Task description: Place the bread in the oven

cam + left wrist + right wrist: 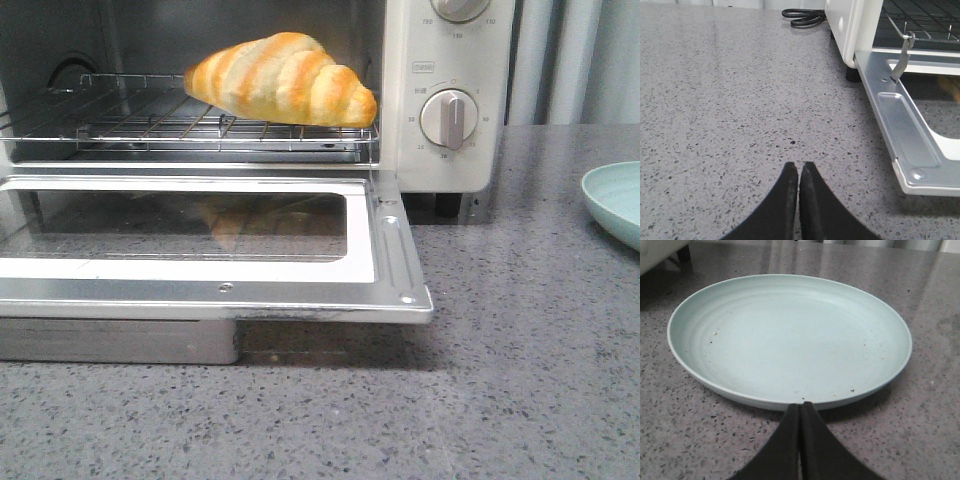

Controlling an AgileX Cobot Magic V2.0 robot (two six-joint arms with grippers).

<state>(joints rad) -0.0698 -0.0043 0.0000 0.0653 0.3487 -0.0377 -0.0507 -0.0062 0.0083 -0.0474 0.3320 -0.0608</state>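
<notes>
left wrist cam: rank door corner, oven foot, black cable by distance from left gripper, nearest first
From the left gripper, shut over the bare counter:
1. Door corner - front corner of the open oven door, off to one side of the fingers.
2. Oven foot - black foot under the oven body, farther along the same side.
3. Black cable - coiled at the far counter edge beside the oven.

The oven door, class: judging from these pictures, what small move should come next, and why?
Probably the left tool should move toward the free edge of the open door to lift it shut. The bread already lies on the rack inside the oven, the plate is bare, and both tools are shut, holding nothing.
</notes>
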